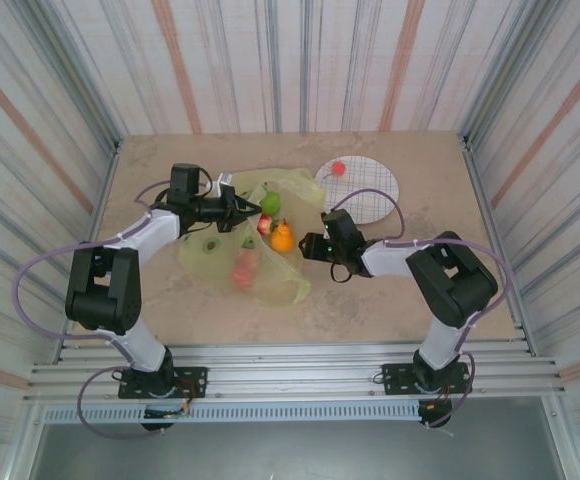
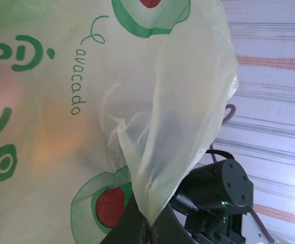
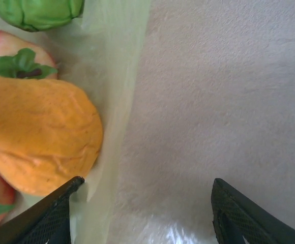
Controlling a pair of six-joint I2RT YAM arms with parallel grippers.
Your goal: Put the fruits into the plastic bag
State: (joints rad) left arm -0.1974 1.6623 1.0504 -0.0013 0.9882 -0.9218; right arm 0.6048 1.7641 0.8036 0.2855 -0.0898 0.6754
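Note:
The yellow-green plastic bag [image 1: 220,255] lies crumpled on the table left of centre. My left gripper [image 1: 247,208] is shut on a fold of its upper edge, and the film [image 2: 152,127] hangs from the pinched fingertips [image 2: 137,231]. At the bag's mouth lie a green apple [image 1: 270,203], a red apple [image 1: 264,224] and an orange fruit [image 1: 282,238]. Another red fruit [image 1: 243,268] shows through the film. My right gripper [image 1: 308,246] stands open just right of the orange fruit [image 3: 35,142], with bare table and the bag's edge [image 3: 114,101] between its fingers [image 3: 40,218].
A white grid-patterned plate [image 1: 365,195] at the back right carries one small red fruit [image 1: 338,168]. Striped walls close in the table on three sides. The right arm's black housing [image 2: 218,190] sits close behind the lifted film.

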